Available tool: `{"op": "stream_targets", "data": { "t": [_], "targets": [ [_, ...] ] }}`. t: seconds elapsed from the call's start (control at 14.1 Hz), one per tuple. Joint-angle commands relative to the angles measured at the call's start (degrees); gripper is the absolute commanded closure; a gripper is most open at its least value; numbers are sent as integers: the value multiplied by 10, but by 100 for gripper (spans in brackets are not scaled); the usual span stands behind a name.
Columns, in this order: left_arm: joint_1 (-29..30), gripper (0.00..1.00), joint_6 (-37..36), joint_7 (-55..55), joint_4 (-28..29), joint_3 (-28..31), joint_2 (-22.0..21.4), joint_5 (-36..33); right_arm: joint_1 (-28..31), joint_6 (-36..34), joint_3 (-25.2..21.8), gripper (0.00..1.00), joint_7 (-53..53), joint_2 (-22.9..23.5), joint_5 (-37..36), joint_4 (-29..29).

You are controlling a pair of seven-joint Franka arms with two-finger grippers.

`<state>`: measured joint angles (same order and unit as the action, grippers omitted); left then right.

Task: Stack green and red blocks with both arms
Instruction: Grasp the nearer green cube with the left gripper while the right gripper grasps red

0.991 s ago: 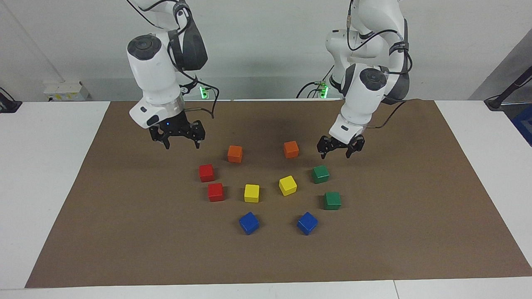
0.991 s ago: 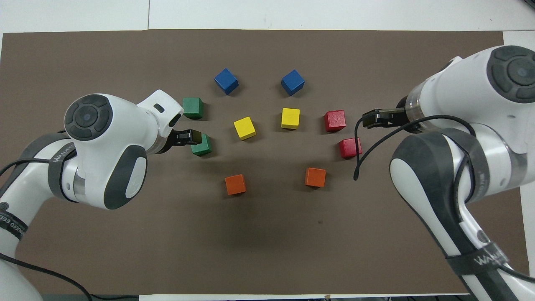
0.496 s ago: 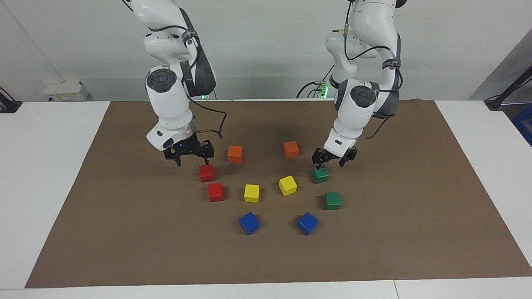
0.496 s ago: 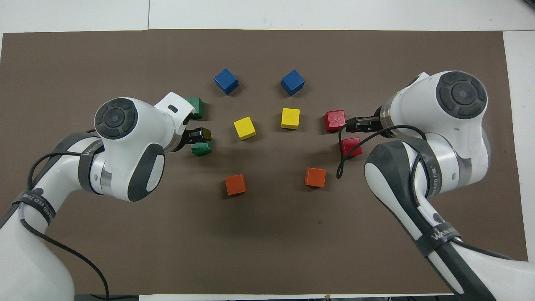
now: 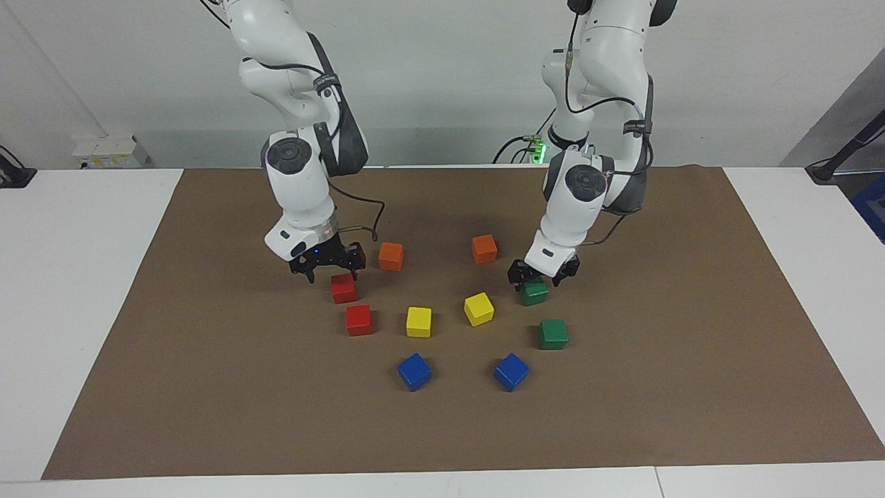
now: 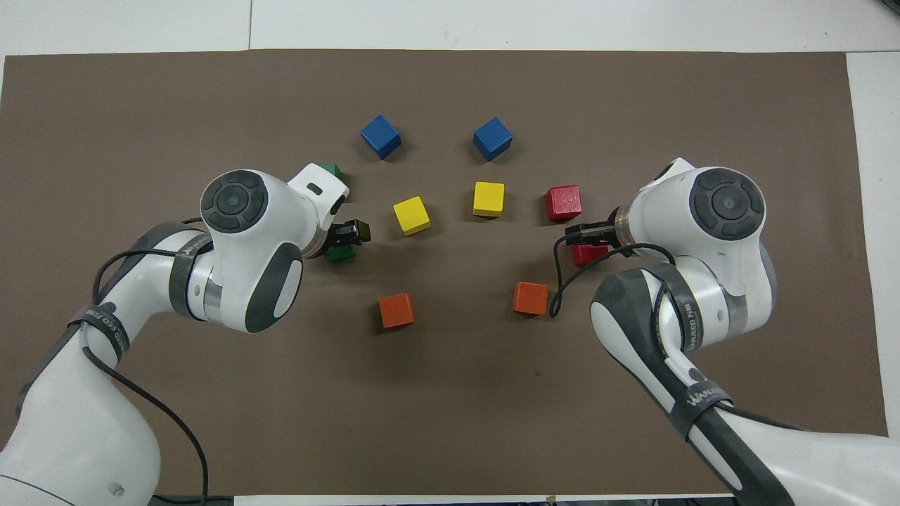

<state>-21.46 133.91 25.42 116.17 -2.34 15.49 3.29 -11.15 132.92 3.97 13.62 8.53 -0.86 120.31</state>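
Two red blocks and two green blocks lie on the brown mat. My right gripper [image 5: 330, 270] is open and low, just over the red block nearer to the robots [image 5: 343, 288], which is partly covered in the overhead view [image 6: 589, 254]. The second red block [image 5: 359, 320] lies beside it, farther out. My left gripper [image 5: 538, 275] is open, its fingers down at either side of the top of the nearer green block [image 5: 534, 293]. The second green block [image 5: 553, 334] lies farther out. In the overhead view the left wrist hides most of it [image 6: 329, 171].
Two orange blocks [image 5: 390, 256] [image 5: 485, 248] lie nearest the robots, between the grippers. Two yellow blocks [image 5: 418, 321] [image 5: 478, 308] lie mid-mat and two blue blocks [image 5: 414, 371] [image 5: 511, 371] farthest out. The brown mat [image 5: 691, 387] covers the white table.
Both arms have come down and inward. The right gripper has moved over the nearer red block; the left gripper has dropped onto the nearer green block. No block has moved.
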Motion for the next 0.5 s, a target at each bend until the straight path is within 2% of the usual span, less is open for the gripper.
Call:
{"op": "stream_targets", "data": {
  "t": [0.0, 0.14, 0.35, 0.42],
  "targets": [
    [-16, 0, 6, 9, -9, 10, 13, 5, -8, 25, 0, 0, 9, 4, 11, 13],
    [-16, 0, 7, 16, -9, 9, 14, 5, -8, 48, 0, 0, 7, 10, 11, 24],
    [-27, 5, 19, 18, -9, 10, 27, 5, -8, 70, 0, 0, 4, 17, 11, 36],
    [-27, 10, 19, 18, -9, 11, 27, 5, -8, 76, 0, 0, 5, 25, 11, 36]
  ]
}}
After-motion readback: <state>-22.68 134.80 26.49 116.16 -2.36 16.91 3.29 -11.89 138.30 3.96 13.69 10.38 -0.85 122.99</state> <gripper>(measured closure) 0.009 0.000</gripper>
